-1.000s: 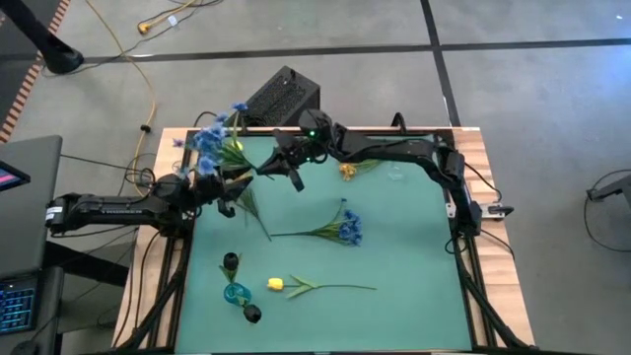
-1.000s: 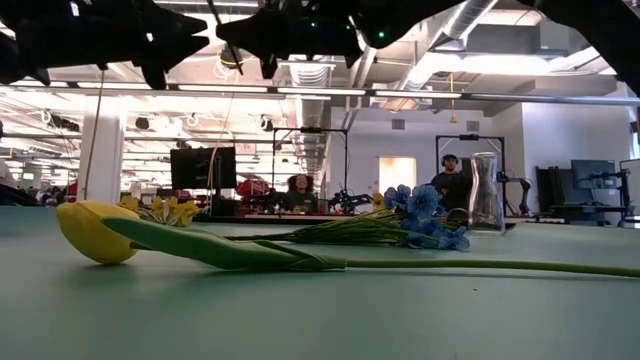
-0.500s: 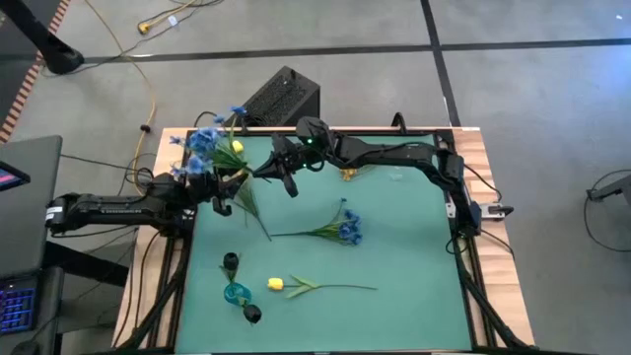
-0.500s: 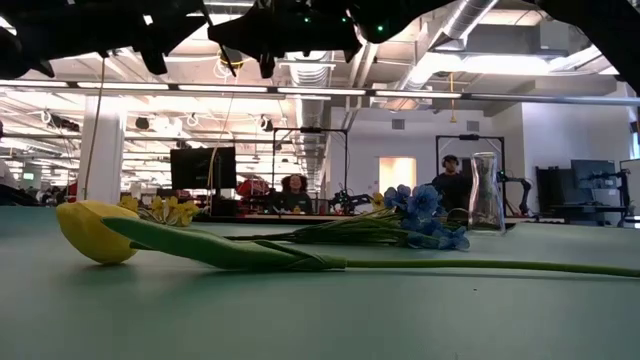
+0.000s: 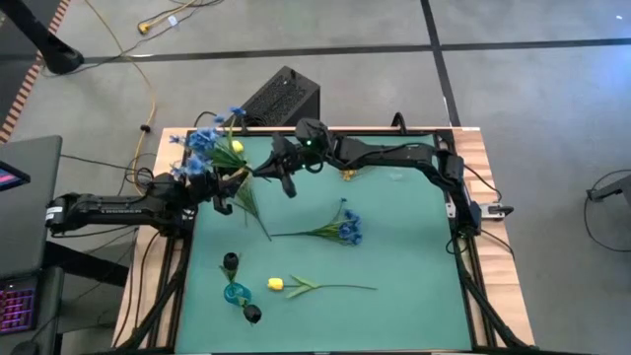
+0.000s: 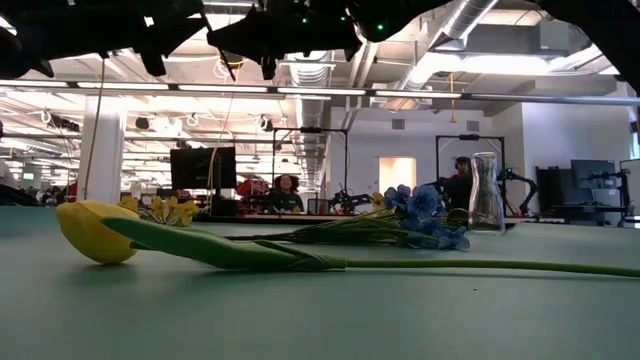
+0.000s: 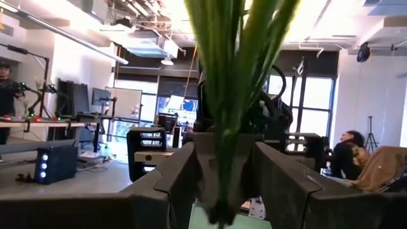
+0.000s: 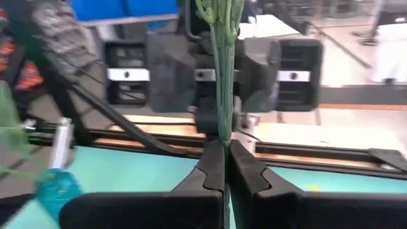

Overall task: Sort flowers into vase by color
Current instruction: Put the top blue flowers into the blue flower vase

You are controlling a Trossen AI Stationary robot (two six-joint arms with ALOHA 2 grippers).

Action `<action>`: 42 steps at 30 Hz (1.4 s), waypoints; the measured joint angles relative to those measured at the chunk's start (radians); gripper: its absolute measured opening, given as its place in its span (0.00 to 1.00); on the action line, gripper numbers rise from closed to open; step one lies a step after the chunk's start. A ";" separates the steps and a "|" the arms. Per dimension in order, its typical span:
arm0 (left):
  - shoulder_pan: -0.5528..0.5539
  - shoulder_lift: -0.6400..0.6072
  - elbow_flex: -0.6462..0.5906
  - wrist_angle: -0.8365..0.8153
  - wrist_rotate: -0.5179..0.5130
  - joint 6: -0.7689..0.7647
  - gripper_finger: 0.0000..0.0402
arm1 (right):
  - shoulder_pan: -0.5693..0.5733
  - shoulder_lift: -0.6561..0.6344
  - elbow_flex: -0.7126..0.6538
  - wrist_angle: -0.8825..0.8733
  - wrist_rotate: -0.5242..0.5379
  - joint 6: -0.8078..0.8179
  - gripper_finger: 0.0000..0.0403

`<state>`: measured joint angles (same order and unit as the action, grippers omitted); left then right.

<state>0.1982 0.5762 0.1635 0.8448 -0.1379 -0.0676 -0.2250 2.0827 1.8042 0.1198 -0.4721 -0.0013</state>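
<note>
Left pincer (image 5: 219, 185) nearer, thin stems (image 7: 226, 108) between its parted fingers.

My left pincer (image 7: 222, 175) fills the bottom of the frame, its two dark fingers (image 7: 175, 178) standing a little apart with a bunch of green stems (image 7: 232, 76) between them. The stems rise straight up through the centre and fan slightly toward the top edge. Behind them, at centre, sits a dark robot arm (image 7: 273, 117). A person (image 7: 7, 83) stands at the far left by desks and monitors (image 7: 79, 98), and another person (image 7: 350, 152) sits at lower right. Bright ceiling lights run across the top.
</note>
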 joint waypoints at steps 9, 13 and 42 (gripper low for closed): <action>-0.001 0.000 0.000 -0.001 0.038 -0.044 0.33 | 0.044 0.000 0.000 -0.009 0.108 -0.052 0.07; -0.001 0.000 0.000 0.000 0.054 -0.058 0.23 | 0.038 0.000 0.000 -0.017 0.111 -0.052 0.07; -0.036 -0.120 0.593 -1.280 0.209 -0.015 0.00 | 0.023 -0.182 0.001 -0.588 0.115 0.031 0.73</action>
<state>0.1619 0.4561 0.7565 -0.4353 0.0711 -0.0826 -0.2020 1.9003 1.8050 -0.4683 -0.3570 0.0293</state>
